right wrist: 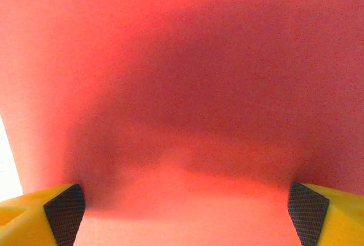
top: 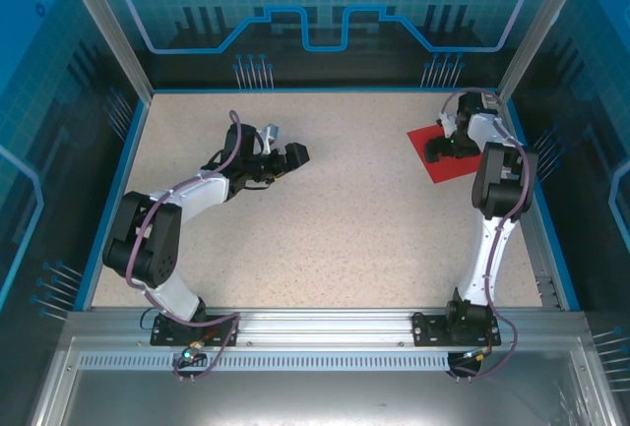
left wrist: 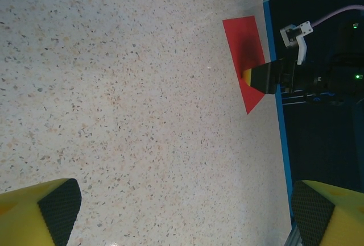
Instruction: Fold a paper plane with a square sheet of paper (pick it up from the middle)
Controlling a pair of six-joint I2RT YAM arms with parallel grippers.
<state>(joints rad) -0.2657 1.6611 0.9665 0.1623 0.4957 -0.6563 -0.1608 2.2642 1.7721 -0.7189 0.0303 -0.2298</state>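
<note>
The square sheet of paper (top: 431, 141) lies flat and bright red on the table at the far right. My right gripper (top: 445, 149) is down over its middle, open, with the fingertips spread wide just above or on the paper (right wrist: 182, 58). From the left wrist the paper (left wrist: 242, 41) appears at the table's far edge, the right gripper (left wrist: 253, 78) upon it. My left gripper (top: 293, 158) hovers open over bare table at centre left; its yellow fingertips (left wrist: 54, 206) stand far apart. No paper plane shape is visible; the sheet is unfolded.
The speckled beige table (top: 335, 219) is bounded by a blue rim (top: 541, 210) and glass walls. The paper lies close to the right rim. A metal rail (top: 325, 323) with both arm bases runs along the near edge.
</note>
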